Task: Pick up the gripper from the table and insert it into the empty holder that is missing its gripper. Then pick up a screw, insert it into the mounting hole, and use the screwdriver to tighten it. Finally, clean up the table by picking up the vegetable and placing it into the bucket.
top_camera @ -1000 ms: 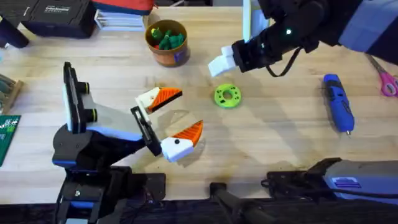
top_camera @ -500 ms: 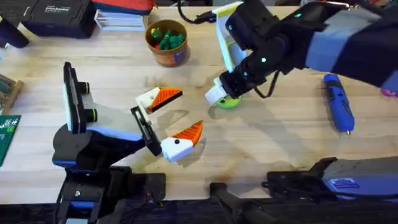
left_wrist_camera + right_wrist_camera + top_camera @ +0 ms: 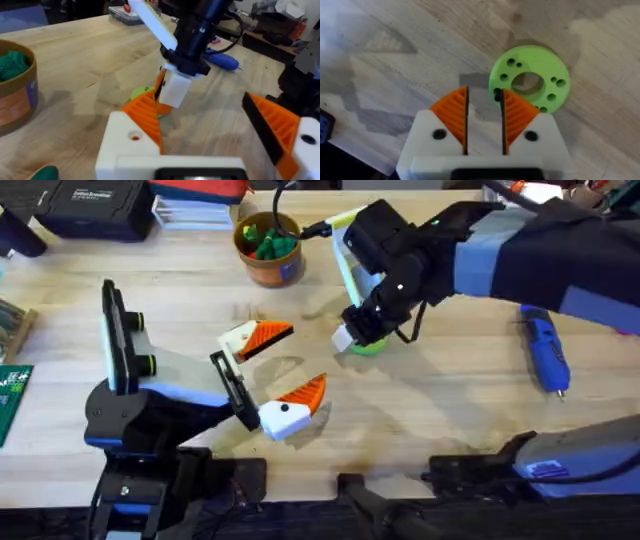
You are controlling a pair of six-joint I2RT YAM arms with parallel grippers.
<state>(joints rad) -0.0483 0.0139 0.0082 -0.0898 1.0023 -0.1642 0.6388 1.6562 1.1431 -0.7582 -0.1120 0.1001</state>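
Left gripper (image 3: 278, 375) was held well above the middle of the table (image 3: 450, 420), jaws spread wide, nothing between them; both white finger mounts carried orange ribbed tips (image 3: 277, 125). In the left wrist view a bit of dark green showed at the near edge (image 3: 44, 173), too cut off to identify.

Mid-table, the right arm reached across from the right. Right gripper (image 3: 484, 112) hung just above the wood at the left rim of the bright green disc with holes (image 3: 530, 80). Its orange pads (image 3: 452, 112) stood nearly closed, a narrow slot left between them. A small dark speck sat at the pad tips against the disc's rim; could not tell whether it was gripped.

The screwdriver (image 3: 543, 347) lay flat at the right, well apart from both grippers, metal tip toward the near edge.

Far side: a round bucket (image 3: 268, 265) held dark green toy vegetables (image 3: 265, 242).
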